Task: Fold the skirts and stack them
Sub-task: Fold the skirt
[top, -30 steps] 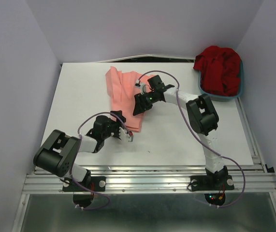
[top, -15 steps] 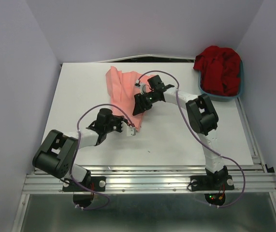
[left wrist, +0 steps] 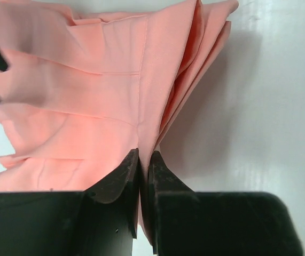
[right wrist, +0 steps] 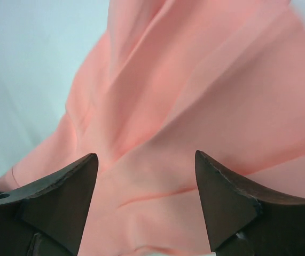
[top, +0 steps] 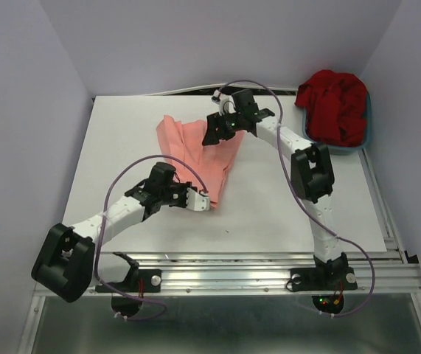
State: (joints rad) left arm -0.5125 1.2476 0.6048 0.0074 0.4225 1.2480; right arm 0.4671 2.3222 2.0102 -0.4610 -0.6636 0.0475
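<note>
Early going: our left gripper (left wrist: 143, 157) clamps the pink skirt (top: 199, 151), half folded; right gripper (right wrist: 144, 156) gapes above it; red skirt (top: 335, 103) sits bunched in basin (top: 326, 145).

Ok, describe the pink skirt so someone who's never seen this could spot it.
On the white table, look at its middle. The salmon-pink skirt sits there, its near corner pinched by the left gripper. It is pale and pleated; the deep red skirt is heaped in the teal basin.
</note>
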